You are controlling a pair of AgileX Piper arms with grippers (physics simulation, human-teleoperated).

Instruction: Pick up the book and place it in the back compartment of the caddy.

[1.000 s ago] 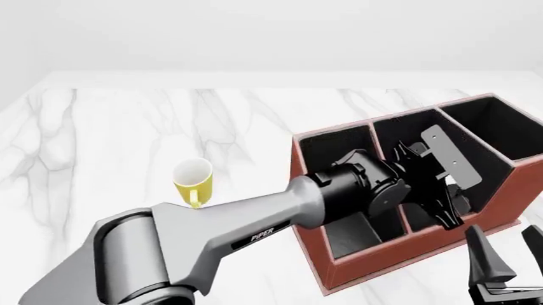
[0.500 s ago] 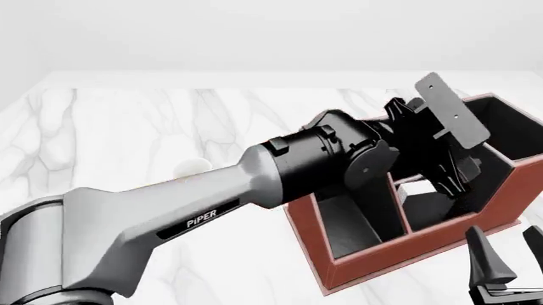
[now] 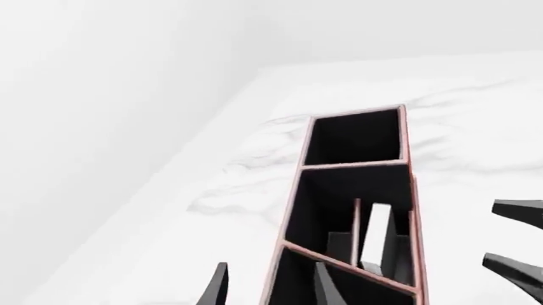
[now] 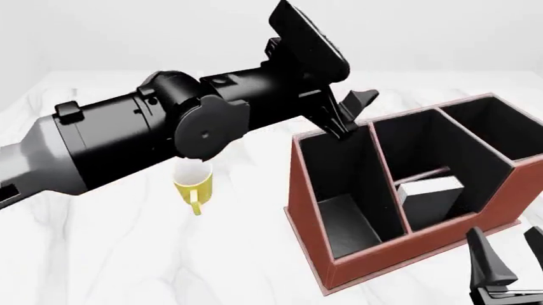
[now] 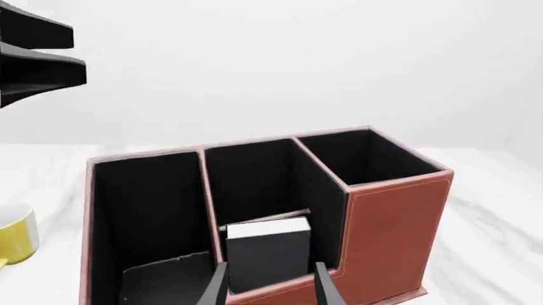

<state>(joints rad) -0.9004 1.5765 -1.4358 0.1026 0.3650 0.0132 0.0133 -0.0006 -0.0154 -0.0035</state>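
Observation:
The black book (image 4: 431,197) with white page edges stands in the small back compartment (image 4: 443,213) of the reddish-brown caddy (image 4: 390,260), against its lower outer wall. It also shows in the right wrist view (image 5: 267,246) and the left wrist view (image 3: 376,238). My left gripper (image 4: 352,114) is open and empty, raised above the caddy's far left corner, apart from the book. My right gripper (image 4: 509,251) is open and empty, low beside the caddy's near right end; its fingers (image 5: 327,287) point at the book's cell.
A yellow mug (image 4: 193,181) stands on the white marble table (image 4: 102,241) left of the caddy, partly under my left arm (image 4: 127,140). The caddy's long left cell (image 4: 339,203) and right cell (image 4: 492,130) hold nothing visible.
My left gripper has risen out of the caddy's small cell and swung up and to the left. The book has stayed in the cell. The right arm has not moved.

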